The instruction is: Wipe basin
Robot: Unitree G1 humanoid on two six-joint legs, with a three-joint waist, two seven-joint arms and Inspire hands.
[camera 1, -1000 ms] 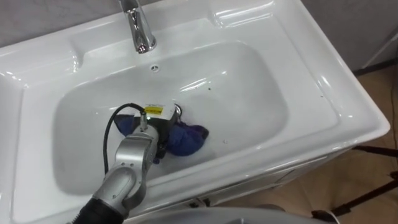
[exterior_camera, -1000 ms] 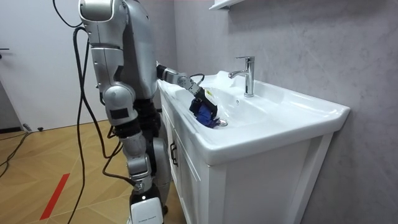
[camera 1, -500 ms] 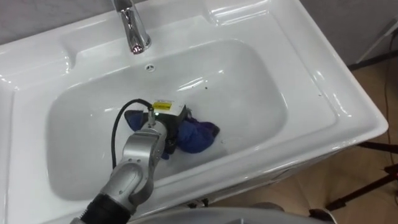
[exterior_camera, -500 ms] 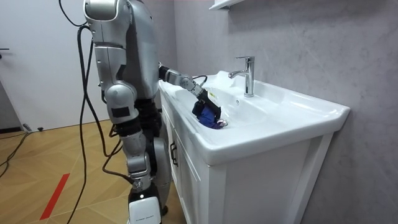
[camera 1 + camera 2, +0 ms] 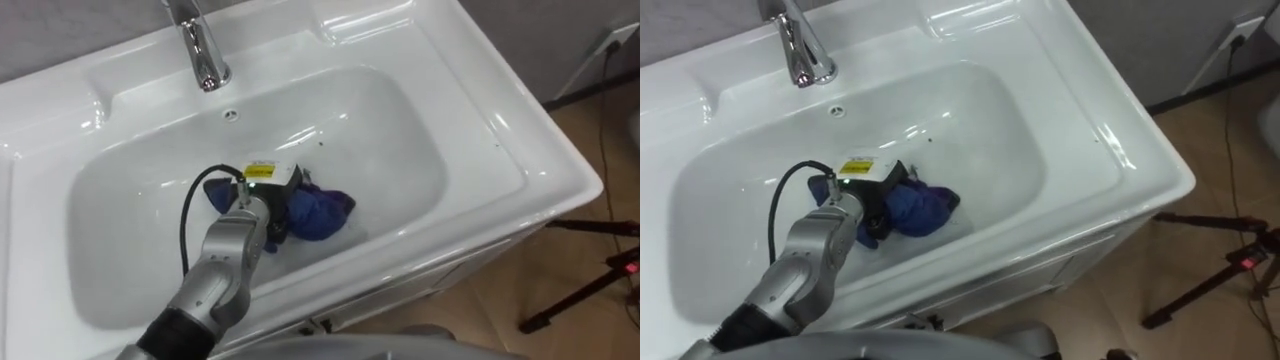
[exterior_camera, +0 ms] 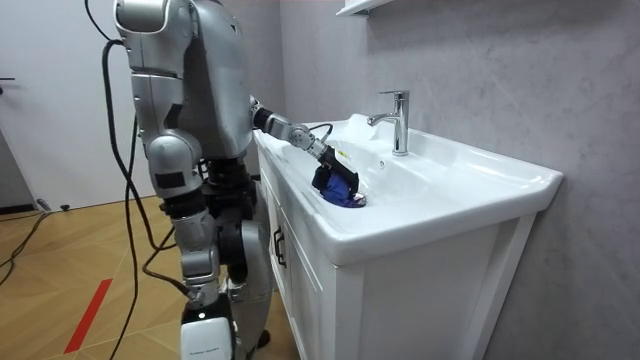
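Left hand [image 5: 262, 203] of mine is down at the bottom of the basin [image 5: 520, 165], low in the middle of the frame, with the arm coming up to it from the lower left corner. It lies on the blue cloth [image 5: 320, 212], which is bunched into a heap on the basin floor. A bit of the cloth shows at the hand's left, and most of it spills out at the hand's right. Whether I am gripping the cloth or only pressing on it I cannot tell (the back of the hand covers that part).

In the upper left the chrome tap [image 5: 200, 50] stands on the basin's back ledge. Just below it, on the back wall of the bowl, is the small overflow hole [image 5: 231, 114]. Further right the broad white rim slants down toward the lower right of the frame, and beyond it lies the wooden floor [image 5: 600, 140].

In the room view I stand at the frame's left, close against the white cabinet [image 6: 400, 290] that carries the basin, my arm stretched out into the bowl.
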